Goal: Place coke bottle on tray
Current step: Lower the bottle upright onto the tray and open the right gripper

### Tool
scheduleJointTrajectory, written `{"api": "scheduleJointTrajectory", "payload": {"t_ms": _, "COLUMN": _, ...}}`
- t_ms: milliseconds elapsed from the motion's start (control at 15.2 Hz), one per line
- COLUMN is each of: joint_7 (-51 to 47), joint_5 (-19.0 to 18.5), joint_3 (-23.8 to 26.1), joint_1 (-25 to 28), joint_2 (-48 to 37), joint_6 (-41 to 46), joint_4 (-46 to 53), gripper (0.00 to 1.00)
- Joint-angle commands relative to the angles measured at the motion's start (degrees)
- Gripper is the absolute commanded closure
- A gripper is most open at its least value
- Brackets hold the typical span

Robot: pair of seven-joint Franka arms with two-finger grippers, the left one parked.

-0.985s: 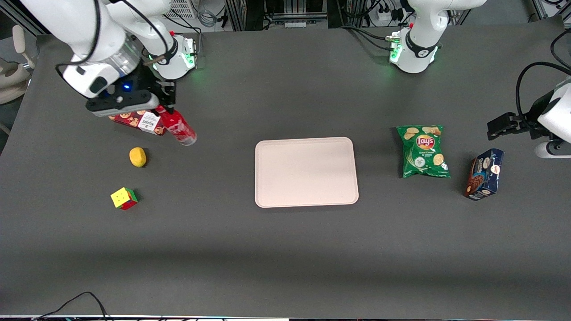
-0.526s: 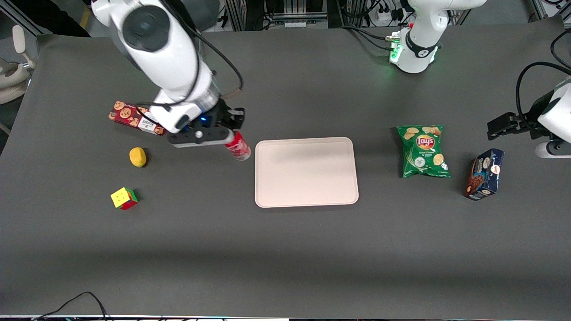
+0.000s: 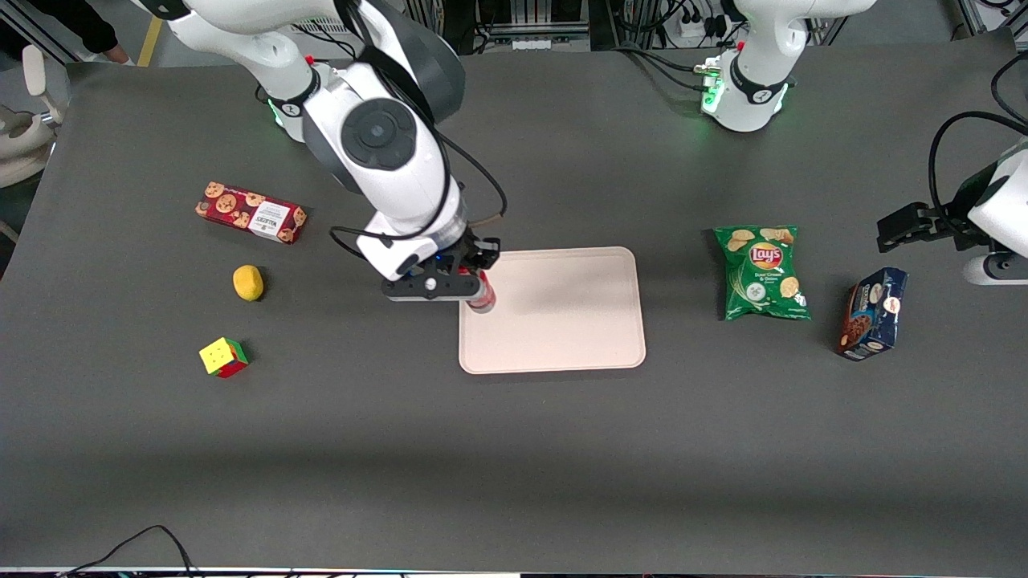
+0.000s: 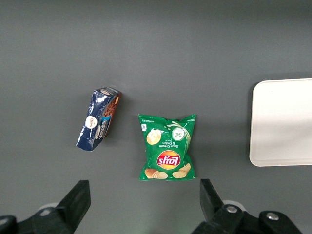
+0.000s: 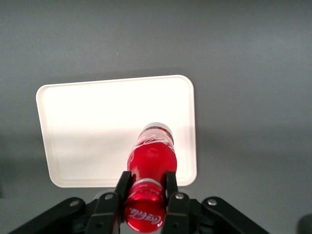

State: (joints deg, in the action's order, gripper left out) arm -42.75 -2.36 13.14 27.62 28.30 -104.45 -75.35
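Observation:
My right gripper is shut on the neck of the coke bottle, a slim red bottle with a red cap and a clear base. In the front view only the bottle's lower end shows under the wrist. The bottle hangs base-down over the edge of the tray that lies toward the working arm's end. The pale pinkish-beige tray lies flat under the bottle with nothing on it; its end also shows in the left wrist view.
A red cookie box, a yellow lemon-like object and a colour cube lie toward the working arm's end. A green Lay's bag and a dark blue box lie toward the parked arm's end.
My gripper has carried the bottle from beside the cookie box across the table to above the tray's edge, and the bottle now hangs more upright.

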Motion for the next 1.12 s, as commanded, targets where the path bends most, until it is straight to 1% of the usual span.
{"api": "scheduleJointTrajectory", "payload": {"t_ms": 0, "joint_7": -2.33, "joint_5": -2.55, "joint_3": 0.31, "joint_1": 0.59, "joint_2": -0.09, "joint_6": -7.68, "joint_4": -7.24, "gripper": 1.0}}
{"api": "scheduleJointTrajectory", "payload": {"t_ms": 131, "joint_7": -2.51, "joint_5": -2.74, "joint_3": 0.31, "joint_1": 0.59, "joint_2": -0.09, "joint_6": -11.98, "joint_4": -11.73, "gripper": 1.0}}
{"api": "scheduleJointTrajectory", "payload": {"t_ms": 328, "joint_7": -2.42, "joint_5": -2.74, "joint_3": 0.31, "joint_1": 0.42, "joint_2": 0.53, "joint_6": -14.11, "joint_4": -14.73, "gripper": 1.0}}
{"api": "scheduleJointTrajectory", "payload": {"t_ms": 920, "joint_7": -2.51, "joint_5": -3.44, "joint_3": 0.22, "joint_1": 0.42, "joint_2": 3.16, "joint_6": -15.61, "joint_4": -15.27, "gripper": 1.0}}
{"api": "scheduleJointTrajectory", "payload": {"t_ms": 1051, "joint_7": -2.51, "joint_5": -3.44, "joint_3": 0.22, "joint_1": 0.33, "joint_2": 3.43, "joint_6": -16.31, "joint_4": -15.27, "gripper": 0.91}}
